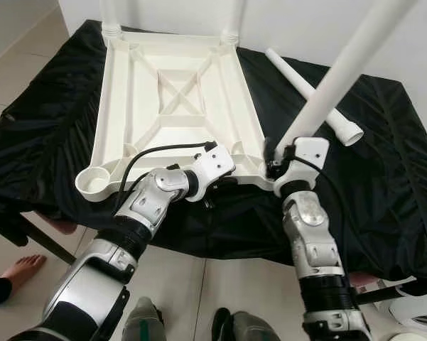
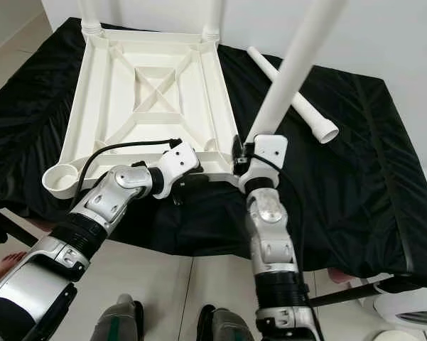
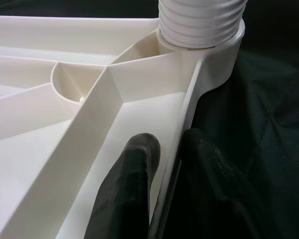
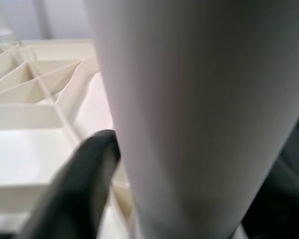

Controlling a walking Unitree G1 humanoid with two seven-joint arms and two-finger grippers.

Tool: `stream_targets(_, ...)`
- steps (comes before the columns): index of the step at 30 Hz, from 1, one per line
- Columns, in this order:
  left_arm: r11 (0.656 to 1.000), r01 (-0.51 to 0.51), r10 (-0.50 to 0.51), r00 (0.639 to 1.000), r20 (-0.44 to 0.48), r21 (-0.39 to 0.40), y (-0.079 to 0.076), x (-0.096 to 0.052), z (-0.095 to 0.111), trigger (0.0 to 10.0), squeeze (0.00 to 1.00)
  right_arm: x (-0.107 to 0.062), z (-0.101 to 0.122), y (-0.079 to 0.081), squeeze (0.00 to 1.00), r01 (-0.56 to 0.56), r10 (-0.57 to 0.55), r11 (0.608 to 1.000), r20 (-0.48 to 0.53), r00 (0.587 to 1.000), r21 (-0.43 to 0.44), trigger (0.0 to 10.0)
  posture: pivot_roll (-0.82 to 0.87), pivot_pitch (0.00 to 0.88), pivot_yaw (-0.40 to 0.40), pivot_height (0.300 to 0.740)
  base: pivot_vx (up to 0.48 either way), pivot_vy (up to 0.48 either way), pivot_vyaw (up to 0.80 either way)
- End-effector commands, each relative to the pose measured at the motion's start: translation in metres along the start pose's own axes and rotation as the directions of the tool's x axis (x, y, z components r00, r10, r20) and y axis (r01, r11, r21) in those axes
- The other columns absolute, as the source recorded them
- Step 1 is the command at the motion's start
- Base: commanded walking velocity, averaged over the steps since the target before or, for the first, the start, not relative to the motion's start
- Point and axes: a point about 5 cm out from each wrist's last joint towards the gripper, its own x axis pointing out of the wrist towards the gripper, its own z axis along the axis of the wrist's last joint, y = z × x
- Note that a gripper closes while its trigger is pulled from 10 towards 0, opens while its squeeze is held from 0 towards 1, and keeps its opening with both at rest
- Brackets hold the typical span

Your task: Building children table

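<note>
Tabletop point(image 1: 177, 92) lies upside down on a black cloth point(image 1: 384, 177), its ribbed underside facing up. Two white legs already stand in the far corner sockets point(image 1: 229, 35). A third leg point(image 1: 344, 74) is in the near right corner socket, its threaded end sitting in the ring as the left wrist view shows point(image 3: 201, 22), while it leans toward the robot's right instead of standing straight. A fourth leg point(image 1: 309, 92) lies loose on the cloth beside the tabletop's right edge, and the near left corner socket point(image 1: 94, 183) is open.

The right gripper point(image 1: 276, 162) is clamped on the third leg just above its socket; one black finger point(image 4: 84, 184) presses against the white tube. The left gripper point(image 3: 174, 164) pinches the tabletop's near rim between its two fingers, one inside the rim wall and one outside, holding the piece steady.

The step in hand looks to be seating the third leg. Next move, as I judge it: bring the leg upright so its threads line up with the socket, then turn or press it home while the left gripper resists the twist. A tilted start could cross the threads or lift the corner. After that, the loose leg goes into the near left socket.
</note>
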Motion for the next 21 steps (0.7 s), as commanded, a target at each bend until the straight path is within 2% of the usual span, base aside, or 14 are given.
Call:
stream_targets(1, 0.999, -0.013, 0.011, 0.999, 0.039, 0.051, 0.0006, 0.0027, 0.0132, 10.0, 0.00, -0.0020, -0.0025, -0.0011, 1.00, -0.004, 0.005, 1.000, -0.019, 1.000, 0.009, 10.0, 0.05, 0.033, -0.102, 0.740, 0.000, 0.000, 0.00)
stream_targets(10, 0.999, -0.006, 0.004, 0.999, 0.042, 0.048, -0.0008, 0.0034, 0.0136, 10.0, 0.00, -0.0018, -0.0032, -0.0086, 1.00, 0.021, -0.021, 1.000, -0.035, 0.999, -0.005, 10.0, 0.05, 0.037, -0.102, 0.740, 0.000, 0.000, 0.00)
stream_targets(11, 0.999, -0.005, 0.003, 0.999, 0.042, 0.048, -0.0010, 0.0034, 0.0135, 10.0, 0.00, -0.0017, -0.0028, -0.0089, 1.00, 0.024, -0.025, 1.000, -0.034, 0.999, -0.005, 5.8, 0.05, 0.037, -0.102, 0.740, 0.000, 0.000, 0.00)
stream_targets(12, 0.999, -0.005, 0.003, 0.999, 0.042, 0.048, -0.0010, 0.0034, 0.0135, 10.0, 0.00, -0.0017, -0.0028, -0.0089, 1.00, 0.024, -0.025, 1.000, -0.034, 0.999, -0.005, 5.8, 0.05, 0.037, -0.102, 0.740, 0.000, 0.000, 0.00)
stream_targets(13, 0.999, -0.005, 0.003, 0.999, 0.042, 0.048, -0.0010, 0.0035, 0.0135, 10.0, 0.00, -0.0016, -0.0026, -0.0091, 1.00, 0.027, -0.027, 1.000, -0.033, 0.999, -0.005, 3.4, 0.05, 0.037, -0.102, 0.740, 0.000, 0.000, 0.00)
stream_targets(14, 0.999, -0.005, 0.003, 0.999, 0.042, 0.048, -0.0010, 0.0035, 0.0135, 10.0, 0.00, -0.0016, -0.0026, -0.0091, 1.00, 0.027, -0.027, 1.000, -0.033, 0.999, -0.005, 3.4, 0.05, 0.037, -0.102, 0.740, 0.000, 0.000, 0.00)
stream_targets(15, 0.999, -0.005, 0.003, 0.999, 0.042, 0.047, -0.0010, 0.0035, 0.0135, 10.0, 0.00, -0.0017, -0.0022, -0.0090, 1.00, 0.027, -0.027, 1.000, -0.031, 0.999, -0.003, 2.3, 0.05, 0.037, -0.102, 0.740, 0.000, 0.000, 0.00)
stream_targets(16, 0.999, -0.005, 0.003, 0.999, 0.042, 0.047, -0.0010, 0.0035, 0.0135, 10.0, 0.00, -0.0017, -0.0022, -0.0090, 1.00, 0.027, -0.027, 1.000, -0.031, 0.999, -0.003, 2.3, 0.05, 0.037, -0.102, 0.740, 0.000, 0.000, 0.00)
stream_targets(17, 0.999, -0.005, 0.003, 0.999, 0.042, 0.047, -0.0009, 0.0034, 0.0137, 10.0, 0.00, -0.0014, -0.0010, -0.0086, 1.00, 0.015, -0.015, 1.000, -0.022, 1.000, -0.008, 0.0, 0.05, 0.037, -0.102, 0.740, 0.000, 0.000, 0.00)
stream_targets(18, 0.999, -0.006, 0.004, 0.999, 0.042, 0.047, -0.0008, 0.0033, 0.0137, 10.0, 0.00, -0.0011, -0.0006, -0.0088, 0.66, 0.006, -0.006, 1.000, -0.018, 1.000, -0.006, 0.0, 0.05, 0.036, -0.102, 0.740, 0.000, 0.000, 0.00)
stream_targets(19, 0.999, -0.006, 0.004, 0.999, 0.042, 0.047, -0.0008, 0.0033, 0.0137, 10.0, 0.00, -0.0011, -0.0006, -0.0088, 0.66, 0.006, -0.006, 1.000, -0.018, 1.000, -0.006, 0.0, 0.05, 0.036, -0.102, 0.740, 0.000, 0.000, 0.00)
stream_targets(20, 0.999, -0.007, 0.005, 0.999, 0.042, 0.048, -0.0007, 0.0033, 0.0138, 10.0, 0.00, -0.0007, 0.0001, -0.0099, 0.40, 0.002, -0.002, 1.000, -0.014, 1.000, -0.013, 0.0, 0.05, 0.035, -0.102, 0.740, 0.000, 0.000, 0.00)
stream_targets(21, 0.999, -0.007, 0.005, 0.999, 0.042, 0.048, -0.0007, 0.0033, 0.0138, 10.0, 0.00, -0.0007, 0.0001, -0.0099, 0.40, 0.002, -0.002, 1.000, -0.014, 1.000, -0.013, 0.0, 0.05, 0.035, -0.102, 0.740, 0.000, 0.000, 0.00)
